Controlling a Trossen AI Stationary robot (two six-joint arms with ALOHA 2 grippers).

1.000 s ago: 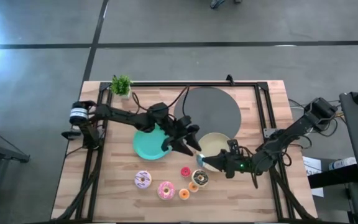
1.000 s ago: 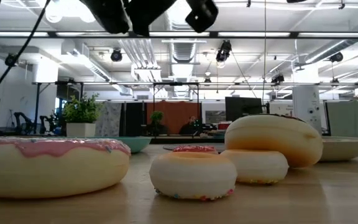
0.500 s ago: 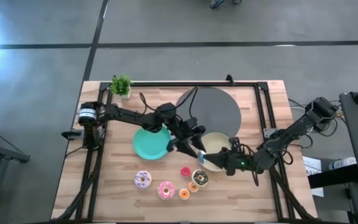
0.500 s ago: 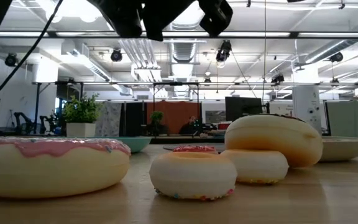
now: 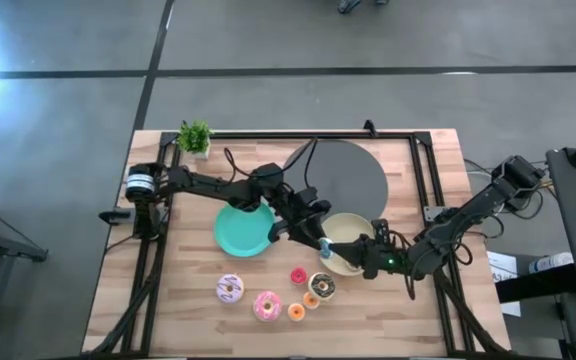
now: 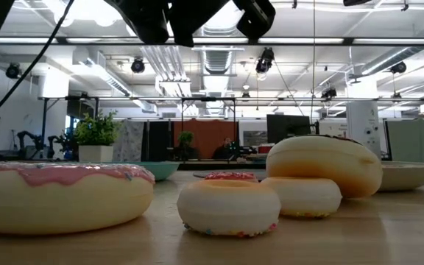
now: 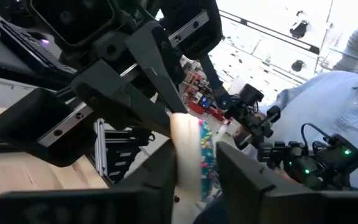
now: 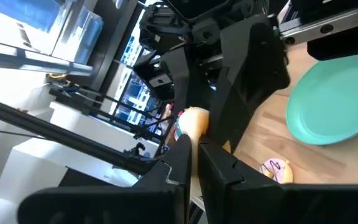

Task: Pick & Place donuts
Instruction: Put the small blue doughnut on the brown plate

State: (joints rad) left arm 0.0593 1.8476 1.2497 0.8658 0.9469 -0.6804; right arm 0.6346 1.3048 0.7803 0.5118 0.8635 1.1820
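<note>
The right gripper (image 5: 330,252) holds one sprinkled donut (image 7: 191,158) and the left gripper is closing on it above the pale-yellow plate (image 5: 353,228).

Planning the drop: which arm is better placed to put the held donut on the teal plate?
Left, probably: the left pincer meets the donut right beside the teal plate; the right pincer, holding it, reaches from beyond the pale-yellow plate.

Counter (image 5: 178,300): pale wood planks, sitting on grey floor.
Plant (image 5: 195,137): small green potted, standing at far left corner.
Dark grey disc (image 5: 343,175): lying flat, far centre.
Teal plate (image 5: 236,235): lying left of centre.
Pale-yellow plate (image 5: 346,230): sitting just right of teal plate, near the disc's edge.
</note>
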